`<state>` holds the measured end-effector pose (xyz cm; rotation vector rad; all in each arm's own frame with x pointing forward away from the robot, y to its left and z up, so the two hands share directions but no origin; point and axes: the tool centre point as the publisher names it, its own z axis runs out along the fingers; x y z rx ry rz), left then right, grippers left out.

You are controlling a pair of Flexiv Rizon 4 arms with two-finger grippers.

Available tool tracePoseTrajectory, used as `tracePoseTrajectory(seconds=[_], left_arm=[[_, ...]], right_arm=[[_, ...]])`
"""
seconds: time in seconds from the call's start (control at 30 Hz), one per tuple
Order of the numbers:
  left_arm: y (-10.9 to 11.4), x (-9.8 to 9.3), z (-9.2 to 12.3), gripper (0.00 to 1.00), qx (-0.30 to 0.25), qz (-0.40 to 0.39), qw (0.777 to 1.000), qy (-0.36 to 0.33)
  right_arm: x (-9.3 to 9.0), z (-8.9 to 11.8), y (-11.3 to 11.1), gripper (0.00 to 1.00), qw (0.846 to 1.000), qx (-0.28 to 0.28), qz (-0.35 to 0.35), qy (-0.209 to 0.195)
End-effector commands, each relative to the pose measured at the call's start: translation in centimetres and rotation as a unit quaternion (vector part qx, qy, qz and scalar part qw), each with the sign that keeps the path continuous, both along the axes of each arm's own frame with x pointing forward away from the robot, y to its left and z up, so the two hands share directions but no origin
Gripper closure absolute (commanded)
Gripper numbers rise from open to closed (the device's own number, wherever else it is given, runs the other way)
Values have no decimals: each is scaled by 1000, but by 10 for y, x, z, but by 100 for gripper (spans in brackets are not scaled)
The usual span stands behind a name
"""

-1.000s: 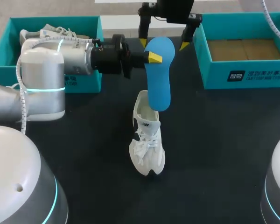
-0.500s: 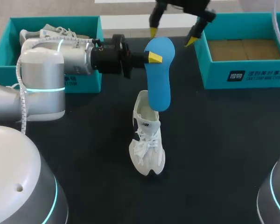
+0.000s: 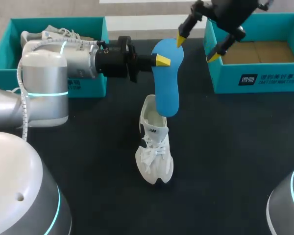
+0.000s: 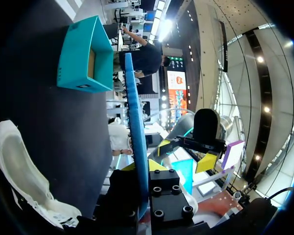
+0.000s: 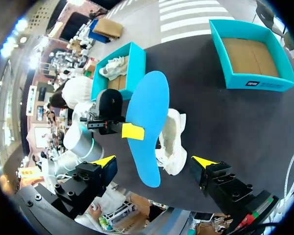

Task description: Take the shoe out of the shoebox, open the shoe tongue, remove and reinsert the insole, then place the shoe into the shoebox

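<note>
My left gripper (image 3: 161,59) is shut on the upper part of a blue insole (image 3: 166,83), which hangs upright above the table. Its lower end sits over the heel opening of a white shoe (image 3: 154,149) that stands on the dark table, toe toward me. In the left wrist view the insole (image 4: 135,122) runs edge-on out of the left gripper (image 4: 141,169), and the shoe (image 4: 19,166) lies beside it. My right gripper (image 3: 197,49) hangs open, high at the back right of the insole, touching nothing. From the right gripper (image 5: 154,161) the insole (image 5: 147,112) lies ahead.
An empty teal shoebox (image 3: 255,81) stands at the back right. A second teal shoebox (image 3: 0,54) at the back left holds another white shoe (image 3: 54,34), partly behind my left arm. Bare dark tabletop lies to the right of and in front of the standing shoe.
My right gripper has swung from behind the insole's top to the right, toward the empty shoebox, turning as it went. The left gripper, insole and shoe have not moved.
</note>
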<state>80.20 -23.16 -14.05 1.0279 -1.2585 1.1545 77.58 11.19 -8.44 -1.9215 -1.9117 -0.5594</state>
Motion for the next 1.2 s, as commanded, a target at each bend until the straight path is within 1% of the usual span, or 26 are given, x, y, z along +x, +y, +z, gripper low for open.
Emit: tracePoseTrajectory(seconds=[0.03,0.2,0.33,0.5,0.57,0.63,1.13,1.17,1.2], left_arm=[[0,0,0,100,0,0,1000,0],[0,0,0,100,0,0,1000,0],[0,0,0,100,0,0,1000,0],[0,0,0,100,0,0,1000,0],[0,0,0,100,0,0,1000,0],[0,0,0,100,0,0,1000,0],[0,0,0,100,0,0,1000,0],[0,0,0,100,0,0,1000,0],[0,0,0,100,0,0,1000,0]], right_arm=[[0,-12,-9,0,993,121,-3,4],[4,-20,-11,0,990,137,-13,11],[6,-29,-15,0,984,177,-21,17],[7,-35,-22,0,982,186,-23,25],[7,-35,-24,0,980,200,-17,12],[8,-32,-25,0,975,221,-1,-21],[8,-32,-25,0,975,221,-1,-21],[8,-33,-25,0,972,233,2,-36],[9,-34,-24,0,968,249,7,-42]])
